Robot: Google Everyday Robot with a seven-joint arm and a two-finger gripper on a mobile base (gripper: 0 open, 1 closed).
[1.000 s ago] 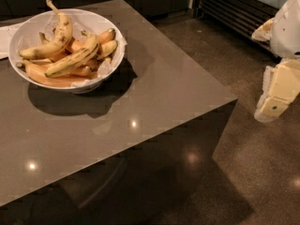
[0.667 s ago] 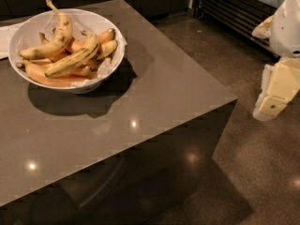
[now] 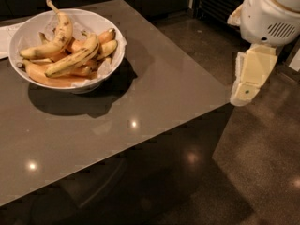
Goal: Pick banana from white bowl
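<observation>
Banana lies across the other bananas in the white bowl, far left of the gripper, well apart. We see the gripper hanging past the table's right edge, above the floor. It's spread fully open.

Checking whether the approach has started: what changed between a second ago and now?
The claw moved left and slightly up in the camera view, toward the right corner of the table, but it remains off past the table edge. Nothing was grasped or released. The white bowl, the banana and the other bananas in it sit where they were.
</observation>
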